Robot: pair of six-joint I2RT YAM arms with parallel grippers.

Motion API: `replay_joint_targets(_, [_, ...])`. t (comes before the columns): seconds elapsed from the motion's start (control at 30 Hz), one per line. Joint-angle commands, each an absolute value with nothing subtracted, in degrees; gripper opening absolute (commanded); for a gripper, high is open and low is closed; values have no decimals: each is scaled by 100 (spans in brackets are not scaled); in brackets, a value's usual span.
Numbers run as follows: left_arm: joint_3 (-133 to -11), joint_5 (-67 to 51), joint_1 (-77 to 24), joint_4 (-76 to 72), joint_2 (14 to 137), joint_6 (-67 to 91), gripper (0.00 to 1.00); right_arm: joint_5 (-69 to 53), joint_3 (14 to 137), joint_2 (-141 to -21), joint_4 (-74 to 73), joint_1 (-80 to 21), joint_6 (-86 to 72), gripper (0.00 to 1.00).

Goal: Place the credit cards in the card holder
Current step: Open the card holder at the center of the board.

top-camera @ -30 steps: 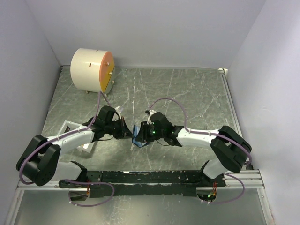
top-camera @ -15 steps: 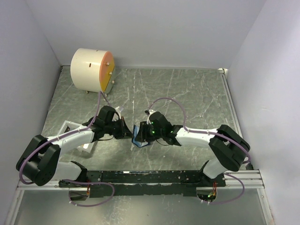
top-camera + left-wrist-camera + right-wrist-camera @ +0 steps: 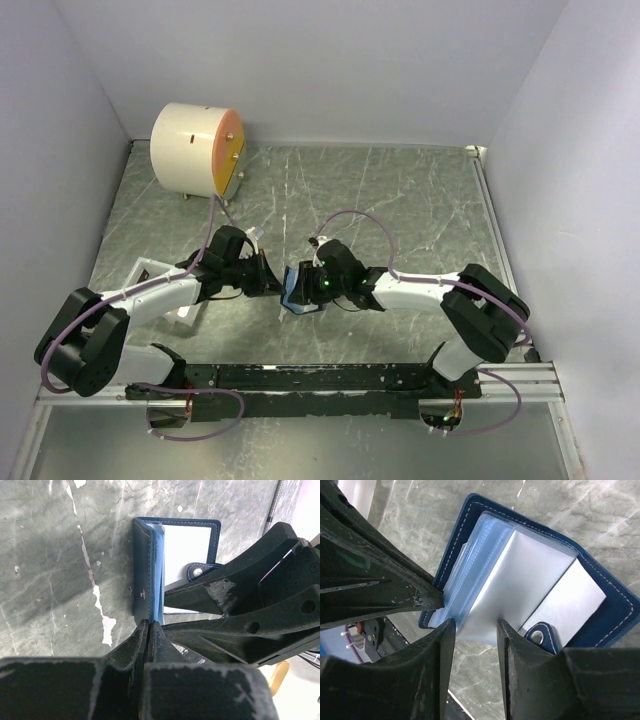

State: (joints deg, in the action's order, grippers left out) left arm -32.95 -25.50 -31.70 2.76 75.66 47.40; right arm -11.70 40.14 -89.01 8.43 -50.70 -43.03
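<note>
The left gripper [image 3: 149, 626] has its two black fingers pressed together on the near edge of the raised cover of the small dark navy, white-stitched folding card holder [image 3: 145, 565]. This stands that flap on edge while the other half lies flat on the grey-green marbled table [image 3: 50, 555]. From those fingertips the cover's long edge runs straight ahead, so the case opens to the right, toward the other arm. The right gripper [image 3: 474, 627], jaws spread and carrying nothing, sits over that opened side. It has one finger on either side of the translucent light-blue plastic pocket leaves [image 3: 485, 555], and the navy snap tab [image 3: 537, 636] is just beside one finger. Whether its tips touch the plastic I cannot tell. From overhead the case lies between the two wrists, near both. No credit cards show in any view, so I judge the free right arm must fetch one and feed it into a pocket.
</note>
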Motion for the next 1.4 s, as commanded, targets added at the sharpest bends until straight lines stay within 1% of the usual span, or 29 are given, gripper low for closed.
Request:
replay_joint_targets(0.0, [-3381, -2557, -3199, 202, 7558, 4721, 7, -766, 4087, -8915, 605, -5089, -4224, 37])
replay_joint_targets(0.07, [-3399, -2517, -3199, 261, 7567, 4719, 10, -664, 4062, -8884, 541, -5092, -4194, 36])
replay_joint_targets(0.1, [-3401, -2509, -3197, 277, 7567, 4720, 13, -633, 4052, -8866, 533, -5090, -4188, 36])
replay_joint_targets(0.2, [-3386, -2510, -3199, 274, 7538, 4741, 30, -631, 4033, -8894, 556, -5090, -4184, 35])
replay_joint_targets(0.3, [-3345, -2587, -3197, 166, 7503, 4746, 44, -634, 4029, -8937, 558, -5089, -4167, 35])
replay_joint_targets(0.33, [-3340, -2627, -3195, 134, 7512, 4740, 47, -633, 4034, -8943, 562, -5089, -4171, 34])
replay_joint_targets(0.4, [-3348, -2703, -3199, 86, 7581, 4722, 49, -634, 4033, -8942, 570, -5092, -4163, 34])
replay_joint_targets(0.57, [-3358, -2669, -3199, 62, 7778, 4676, 46, -640, 3994, -8932, 613, -5090, -4168, 34])
replay_joint_targets(0.73, [-3365, -2574, -3198, 58, 7853, 4654, 39, -601, 3969, -8958, 610, -5092, -4162, 34])
replay_joint_targets(0.87, [-3355, -2567, -3199, 30, 7871, 4672, 30, -631, 3955, -8992, 642, -5089, -4167, 34])
replay_joint_targets(1.0, [-3357, -2540, -3199, 3, 7907, 4668, 27, -634, 3947, -8985, 650, -5090, -4157, 34])
replay_joint_targets(1.1, [-3351, -2559, -3198, -52, 7968, 4682, 26, -624, 3917, -8955, 661, -5089, -4158, 34])
replay_joint_targets(1.13, [-3342, -2569, -3197, -80, 7983, 4689, 24, -624, 3905, -8954, 672, -5095, -4157, 34])
replay_joint_targets(1.23, [-3368, -2616, -3199, -29, 7978, 4682, 14, -653, 3920, -8956, 641, -5091, -4124, 34])
replay_joint_targets(1.37, [-3565, -2503, -3199, 367, 7717, 4617, 7, -594, 4192, -8724, 170, -5089, -4014, 40])
